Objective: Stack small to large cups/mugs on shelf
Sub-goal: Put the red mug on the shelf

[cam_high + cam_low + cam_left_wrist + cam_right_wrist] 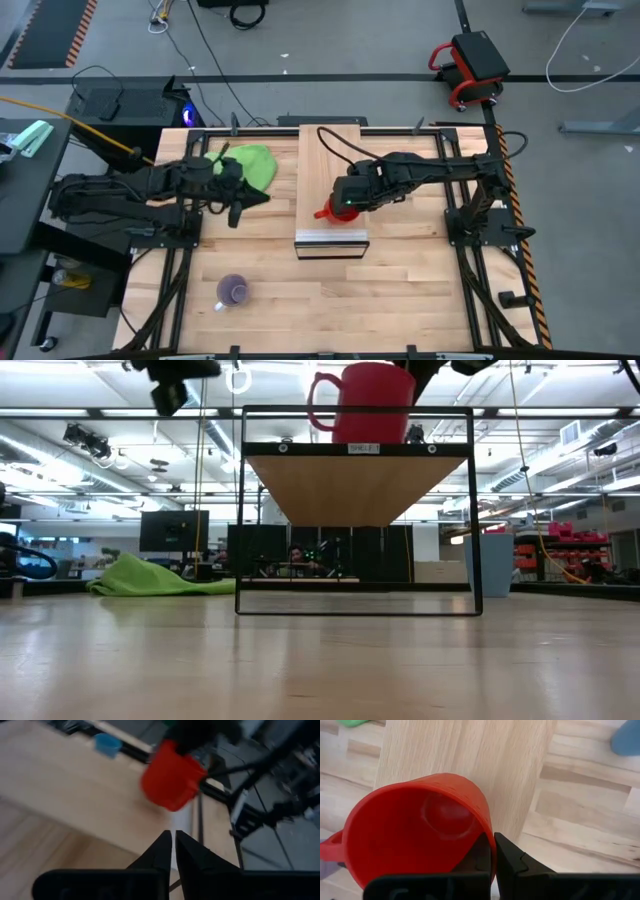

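A red mug [328,212] with a handle [322,400] is at the near end of the raised light-wood shelf [330,165], behind its silvery front edge [332,243]. My right gripper [492,862] is shut on the mug's wall. A pale purple mug [233,291] stands on the table near the front left. A light-blue cup [107,743] stands on the table beyond the shelf and also shows in the right wrist view [627,737]. My left gripper [173,847] is shut and empty, left of the shelf and above the table. My right gripper pinches the red mug's wall at the rim [489,837], one finger [479,856] inside the mug and one [510,862] outside, on the side away from the handle. The fingers slant down from the table's right. The mug is upright [365,405], its base at the shelf's top; whether it rests there I cannot tell.
A green cloth [250,165] lies on the table left of the shelf, close to my left gripper. The shelf stands on a thin black frame [240,510]. Bare tabletop [400,300] lies in front of the shelf.
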Controlling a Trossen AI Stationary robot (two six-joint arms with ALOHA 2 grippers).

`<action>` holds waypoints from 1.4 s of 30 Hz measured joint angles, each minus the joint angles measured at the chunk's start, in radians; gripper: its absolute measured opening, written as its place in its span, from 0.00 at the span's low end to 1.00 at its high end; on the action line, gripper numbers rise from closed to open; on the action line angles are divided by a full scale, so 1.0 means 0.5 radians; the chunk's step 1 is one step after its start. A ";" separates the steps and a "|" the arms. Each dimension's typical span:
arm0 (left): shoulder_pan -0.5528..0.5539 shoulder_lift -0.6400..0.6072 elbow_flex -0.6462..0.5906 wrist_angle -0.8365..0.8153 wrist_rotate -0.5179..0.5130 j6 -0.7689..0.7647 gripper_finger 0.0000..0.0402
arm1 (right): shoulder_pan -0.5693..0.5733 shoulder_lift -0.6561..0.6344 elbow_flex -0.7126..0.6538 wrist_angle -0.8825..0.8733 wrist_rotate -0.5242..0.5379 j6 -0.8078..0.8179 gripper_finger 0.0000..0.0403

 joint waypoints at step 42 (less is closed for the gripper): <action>-0.379 0.834 0.002 0.738 -0.658 0.368 0.16 | -0.022 0.036 0.000 0.130 0.016 -0.052 0.02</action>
